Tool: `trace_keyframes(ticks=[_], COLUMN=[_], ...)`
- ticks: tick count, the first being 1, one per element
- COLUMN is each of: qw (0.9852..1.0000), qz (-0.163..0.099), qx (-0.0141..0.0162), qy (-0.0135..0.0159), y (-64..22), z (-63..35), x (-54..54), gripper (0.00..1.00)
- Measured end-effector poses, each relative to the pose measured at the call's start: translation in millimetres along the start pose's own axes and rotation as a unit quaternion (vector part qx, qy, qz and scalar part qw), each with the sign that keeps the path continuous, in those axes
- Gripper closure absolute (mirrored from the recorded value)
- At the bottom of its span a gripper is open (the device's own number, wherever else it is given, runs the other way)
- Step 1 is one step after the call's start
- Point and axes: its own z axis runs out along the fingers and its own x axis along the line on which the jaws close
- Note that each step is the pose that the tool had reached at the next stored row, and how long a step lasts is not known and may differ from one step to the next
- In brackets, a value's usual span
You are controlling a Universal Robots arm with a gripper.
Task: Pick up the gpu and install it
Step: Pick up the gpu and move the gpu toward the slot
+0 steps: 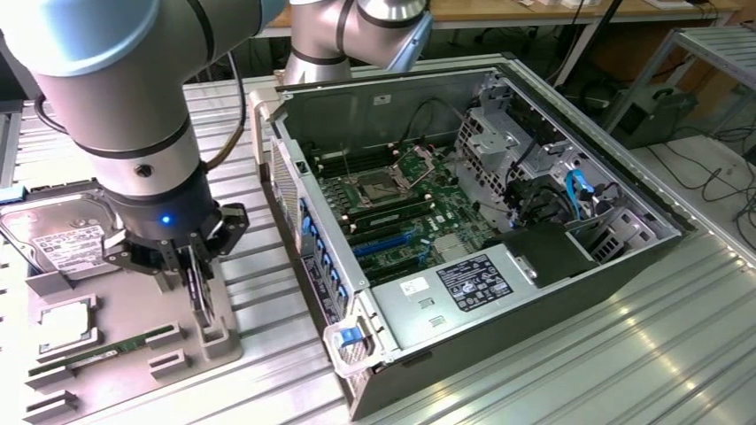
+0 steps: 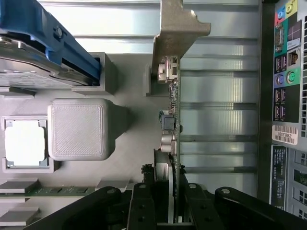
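Ribbed metal table (image 1: 614, 372) carries two items: a grey fixture tray (image 1: 124, 305) at the exterior view's left and an open computer case (image 1: 532, 354) lying on its side at the exterior view's right. Motherboard (image 1: 402, 208) is exposed inside the case.

Fixture tray contents:
- hard drive (image 1: 65, 243) with white label, at the far end
- processor (image 1: 65, 323) in a square recess
- memory stick (image 1: 112, 347), standing on edge in slotted holders
- gpu (image 1: 202, 303), held on edge by the gripper, lifted out of the slotted posts at the tray side nearest the case

Arm position: the arm reaches straight down over the tray, with the gripper (image 1: 197, 279) holding the gpu.

Tool state: in the wrist view the gripper (image 2: 166, 206) has one black finger on each face of the gpu (image 2: 173, 110), which is seen edge-on. The fingers are closed against the card at the end opposite its metal bracket (image 2: 178, 28).

Card position: the bracket end is above a tray post, and the card's lower edge is clear of the fixture slot. The card lies parallel to the rear panel (image 2: 288, 72) of the case, with bare table between them
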Motion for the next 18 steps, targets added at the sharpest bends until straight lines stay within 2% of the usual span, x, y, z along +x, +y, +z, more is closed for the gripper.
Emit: trace_keyframes(ticks=[5,9,11,12,16,18], qw=[1.0,1.0,1.0,1.0,1.0,1.0], qz=[0.0,0.0,0.0,0.0,0.0,0.0], qx=[0.0,0.0,0.0,0.0,0.0,0.0], qy=[0.0,0.0,0.0,0.0,0.0,0.0], y=[0.4,0.6,1.5,1.6,2.8,3.0], z=[-12.9,-16.1,-42.0,-45.8,-80.4,-85.9], x=[-0.3,-0.3,-0.9,-1.0,-1.7,-1.8], gripper=[0.72,0.72,0.72,0.72,0.72,0.72])
